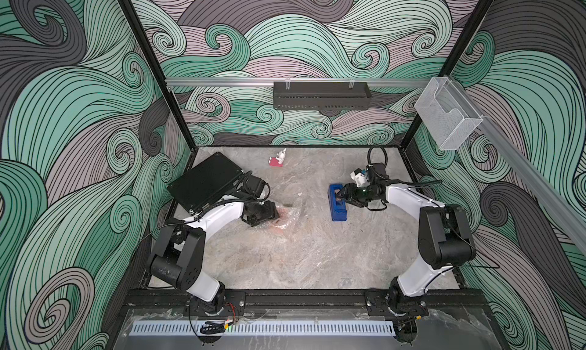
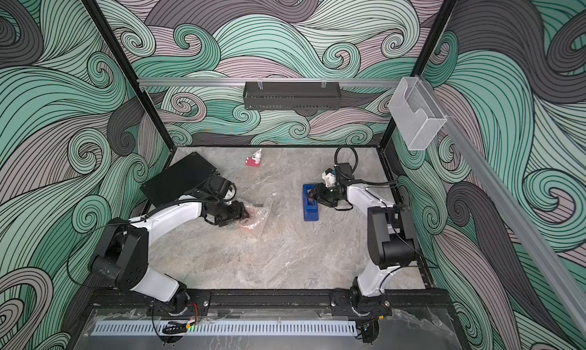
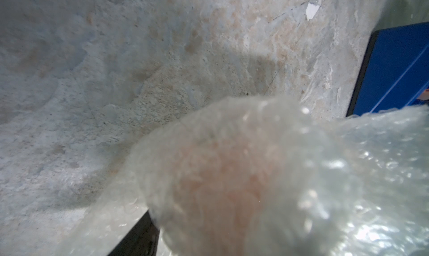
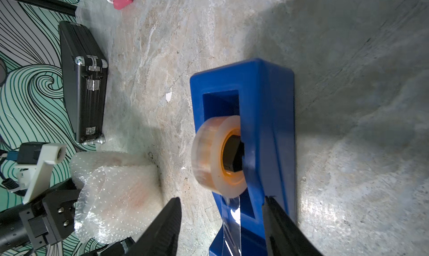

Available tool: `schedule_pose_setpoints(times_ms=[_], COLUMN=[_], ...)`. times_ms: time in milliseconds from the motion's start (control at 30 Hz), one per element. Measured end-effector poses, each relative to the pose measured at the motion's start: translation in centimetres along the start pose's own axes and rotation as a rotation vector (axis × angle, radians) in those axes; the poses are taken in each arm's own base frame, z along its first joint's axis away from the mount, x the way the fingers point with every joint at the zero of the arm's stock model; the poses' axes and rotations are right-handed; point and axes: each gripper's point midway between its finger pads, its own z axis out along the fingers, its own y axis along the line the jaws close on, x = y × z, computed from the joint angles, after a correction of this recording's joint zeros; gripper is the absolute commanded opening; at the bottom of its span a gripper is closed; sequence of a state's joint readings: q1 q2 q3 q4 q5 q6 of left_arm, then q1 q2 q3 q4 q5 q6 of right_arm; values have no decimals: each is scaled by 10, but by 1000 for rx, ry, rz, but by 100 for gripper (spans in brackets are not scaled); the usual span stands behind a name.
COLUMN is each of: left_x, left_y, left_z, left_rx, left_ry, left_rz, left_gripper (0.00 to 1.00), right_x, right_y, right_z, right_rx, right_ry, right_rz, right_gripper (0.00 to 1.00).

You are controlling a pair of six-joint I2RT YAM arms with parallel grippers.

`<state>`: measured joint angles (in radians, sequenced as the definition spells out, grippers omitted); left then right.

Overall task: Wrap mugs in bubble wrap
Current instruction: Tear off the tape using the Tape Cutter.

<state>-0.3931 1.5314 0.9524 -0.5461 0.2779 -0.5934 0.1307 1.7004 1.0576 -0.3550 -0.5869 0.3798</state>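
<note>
The salmon-orange ceramic mug (image 4: 135, 196), swathed in clear bubble wrap (image 4: 109, 169), is clamped by the left gripper (image 1: 275, 217), left of centre. The right gripper's (image 4: 221, 200) jaws are spread astride the blue plastic tape dispenser (image 4: 267, 99).

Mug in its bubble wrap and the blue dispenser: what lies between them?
Bare table, apart from one small white scrap slightly off the direct line; both top views show it.

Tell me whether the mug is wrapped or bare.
Wrapped. The mug shows only as a salmon tint through the bubble wrap bunched around it. Whether its ends are closed: cannot tell.
</note>
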Motion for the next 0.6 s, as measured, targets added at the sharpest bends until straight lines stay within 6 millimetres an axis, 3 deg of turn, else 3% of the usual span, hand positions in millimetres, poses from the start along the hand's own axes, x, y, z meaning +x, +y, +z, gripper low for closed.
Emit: schedule_pose_setpoints(times_ms=[600], left_x=[0], left_y=[0], left_z=[0], left_rx=[0], left_ry=[0], left_rz=[0], left_gripper=[69], right_x=[6], right_y=[5], right_z=[0], right_rx=[-45], right_ry=[-9], right_rz=[5], right_gripper=[58])
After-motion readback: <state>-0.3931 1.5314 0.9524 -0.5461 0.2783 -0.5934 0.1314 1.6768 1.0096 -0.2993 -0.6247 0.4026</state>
